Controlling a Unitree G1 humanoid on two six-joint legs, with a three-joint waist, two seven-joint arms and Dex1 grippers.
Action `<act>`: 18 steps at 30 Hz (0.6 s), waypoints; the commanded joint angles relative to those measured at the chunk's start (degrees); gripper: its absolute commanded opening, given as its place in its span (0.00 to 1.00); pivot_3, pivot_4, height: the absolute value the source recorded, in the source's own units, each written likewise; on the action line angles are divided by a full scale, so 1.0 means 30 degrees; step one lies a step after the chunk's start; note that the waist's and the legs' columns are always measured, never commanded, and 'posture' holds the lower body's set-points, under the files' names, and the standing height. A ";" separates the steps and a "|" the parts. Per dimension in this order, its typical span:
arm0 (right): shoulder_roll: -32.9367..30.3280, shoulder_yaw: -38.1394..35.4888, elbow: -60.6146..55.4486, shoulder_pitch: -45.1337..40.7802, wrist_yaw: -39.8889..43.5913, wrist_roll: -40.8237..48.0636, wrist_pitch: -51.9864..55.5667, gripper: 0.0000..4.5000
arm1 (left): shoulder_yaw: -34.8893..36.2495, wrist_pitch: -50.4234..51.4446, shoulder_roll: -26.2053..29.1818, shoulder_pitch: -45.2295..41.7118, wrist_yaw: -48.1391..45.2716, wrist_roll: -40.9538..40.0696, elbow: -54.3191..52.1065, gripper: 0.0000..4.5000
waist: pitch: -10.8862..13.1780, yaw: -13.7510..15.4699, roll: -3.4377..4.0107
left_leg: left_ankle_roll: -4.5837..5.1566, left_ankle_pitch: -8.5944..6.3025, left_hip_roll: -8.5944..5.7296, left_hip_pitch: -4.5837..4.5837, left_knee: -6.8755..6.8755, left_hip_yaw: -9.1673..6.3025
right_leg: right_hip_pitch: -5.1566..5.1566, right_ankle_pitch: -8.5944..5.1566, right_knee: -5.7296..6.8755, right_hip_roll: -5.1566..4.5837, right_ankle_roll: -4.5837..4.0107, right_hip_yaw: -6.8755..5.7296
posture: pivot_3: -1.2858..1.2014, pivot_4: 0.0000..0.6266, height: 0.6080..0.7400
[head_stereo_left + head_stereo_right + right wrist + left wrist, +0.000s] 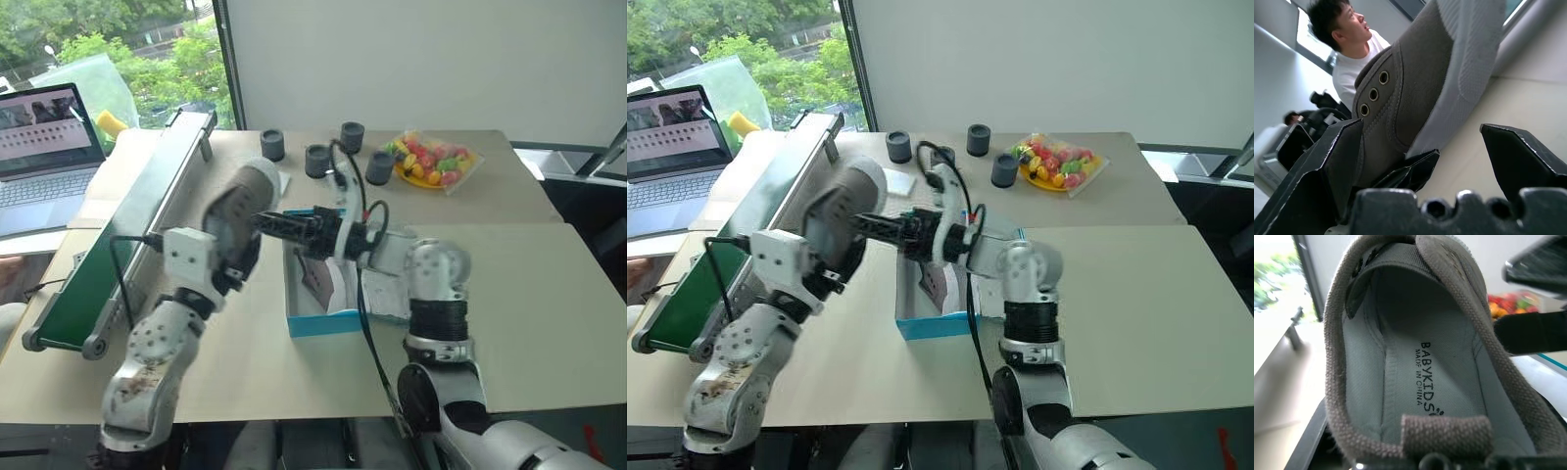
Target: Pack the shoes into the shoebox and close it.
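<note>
Left gripper (1449, 462) pinching heel of grey sneaker (233, 211), held aloft left of centre in head view. Right gripper (1422, 147) spread wide, fingers (1327, 166) flanking that sneaker. Blue shoebox (323, 322) at centre, open, on tan table (549, 294).

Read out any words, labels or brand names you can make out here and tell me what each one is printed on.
"BABYKIDS" on the pale insole of the shoe, seen in the left wrist view.
"MADE IN CHINA" in smaller print beside it, on the same insole.
The laptop screen shows rows of small marks, too small to read.
The shoebox shows no legible print from here.
</note>
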 commanded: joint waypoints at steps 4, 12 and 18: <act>0.1522 -0.1450 0.0184 -0.1807 -0.2266 0.2163 0.1020 1.00 | -0.0722 0.0230 -0.0014 -0.0488 -0.0550 -0.0160 -0.0962 0.65 | 0.0008 -0.0222 0.0013 | 0.0002 0.0001 -0.0005 0.0016 0.0045 0.0113 | 0.0034 -0.0003 0.0001 0.0024 0.0005 -0.0002 | 0.52 0.24 1.00; 0.2204 -0.2016 0.0460 -0.2007 -0.4864 0.3835 0.0254 0.89 | -0.0811 0.0520 -0.0107 -0.1495 -0.0683 -0.0202 -0.0691 0.65 | 0.0008 -0.0214 0.0013 | 0.0006 -0.0001 -0.0008 -0.0020 0.0097 0.0118 | 0.0047 -0.0008 -0.0003 0.0036 0.0020 -0.0011 | 0.52 0.24 1.00; 0.2328 -0.1754 0.0297 -0.1718 -0.6164 0.5308 -0.0215 0.44 | -0.0783 0.0674 -0.0138 -0.1833 -0.0696 -0.0143 -0.0602 0.65 | 0.0008 -0.0210 0.0014 | 0.0007 -0.0002 -0.0007 -0.0017 0.0103 0.0118 | 0.0051 -0.0009 -0.0002 0.0037 0.0020 -0.0010 | 0.52 0.24 1.00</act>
